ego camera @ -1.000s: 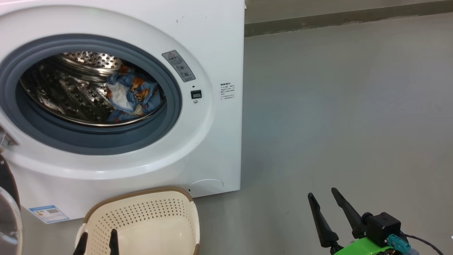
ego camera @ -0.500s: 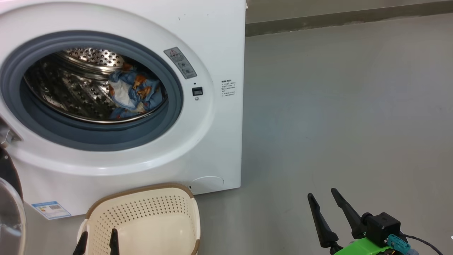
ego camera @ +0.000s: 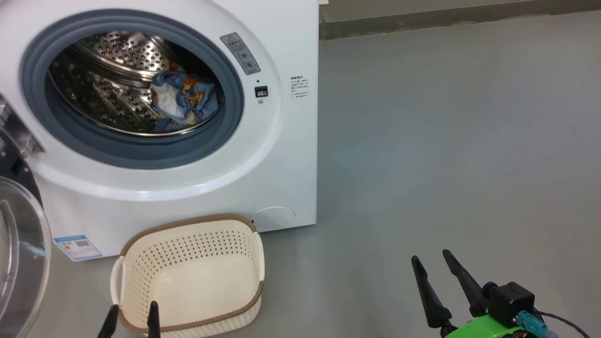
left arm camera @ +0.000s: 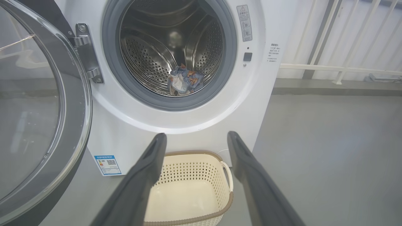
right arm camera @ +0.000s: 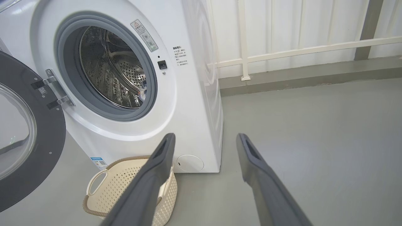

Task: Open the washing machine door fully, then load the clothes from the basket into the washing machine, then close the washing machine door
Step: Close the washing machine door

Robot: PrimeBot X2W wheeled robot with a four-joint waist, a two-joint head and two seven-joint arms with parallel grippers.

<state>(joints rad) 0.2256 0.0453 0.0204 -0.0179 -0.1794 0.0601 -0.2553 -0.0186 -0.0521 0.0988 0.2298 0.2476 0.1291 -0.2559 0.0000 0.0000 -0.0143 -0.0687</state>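
The white washing machine point(ego camera: 281, 155) point(left arm camera: 132, 131) point(right arm camera: 188, 103) stands with its round door point(ego camera: 16, 253) point(left arm camera: 37, 103) point(right arm camera: 28, 138) swung wide open to the left on its metal hinge. Light-blue clothes point(ego camera: 181, 96) point(left arm camera: 183, 80) with orange prints lie inside the steel drum. The cream basket point(ego camera: 188, 237) point(left arm camera: 188, 163) point(right arm camera: 125, 185) sits on the floor in front of the machine, with nothing in it. My left gripper point(ego camera: 132, 313) point(left arm camera: 195, 138) is open, its tips over the basket's near rim. My right gripper point(ego camera: 431, 257) point(right arm camera: 204, 138) is open above bare floor, well right of the machine.
Grey floor point(ego camera: 446, 141) stretches to the right of the machine. A white railing point(right arm camera: 298, 50) and a low kerb run along the back wall. A blue label sticker point(ego camera: 77, 247) is on the machine's lower left front.
I have moved back from the machine, so the machine and basket sit higher in the head view and the whole basket shows. Both grippers have moved back with me and stay open.
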